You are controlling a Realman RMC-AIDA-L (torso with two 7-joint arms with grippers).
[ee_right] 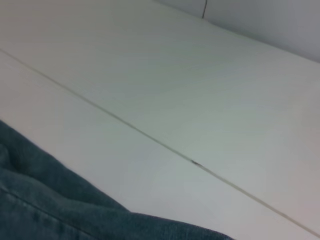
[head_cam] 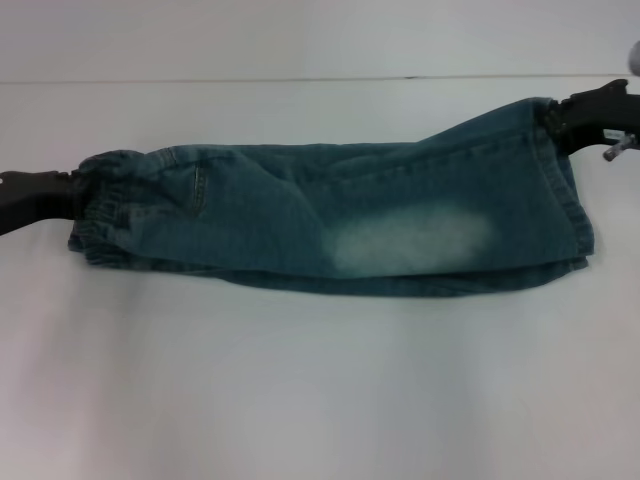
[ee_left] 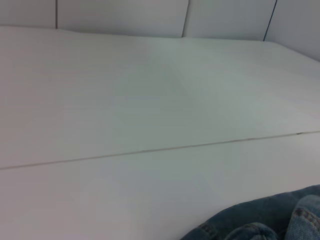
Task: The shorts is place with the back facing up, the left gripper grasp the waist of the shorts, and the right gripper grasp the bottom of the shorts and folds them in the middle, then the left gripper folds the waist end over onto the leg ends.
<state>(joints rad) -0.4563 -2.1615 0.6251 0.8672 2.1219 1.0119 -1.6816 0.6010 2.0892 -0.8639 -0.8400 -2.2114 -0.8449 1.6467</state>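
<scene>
The blue denim shorts (head_cam: 330, 225) lie across the white table (head_cam: 300, 400), folded lengthwise, with a pale faded patch right of the middle. The elastic waist is at the left and the leg ends at the right. My left gripper (head_cam: 78, 190) is shut on the bunched waistband at the left edge. My right gripper (head_cam: 552, 118) is shut on the far corner of the leg end, which is pulled up toward it. A fold of the shorts (ee_left: 260, 225) shows in the left wrist view. Another stretch of the shorts (ee_right: 45, 200) shows in the right wrist view.
A thin seam (head_cam: 300, 80) runs across the table behind the shorts. A pale wall (ee_left: 150, 15) rises beyond the table's far edge.
</scene>
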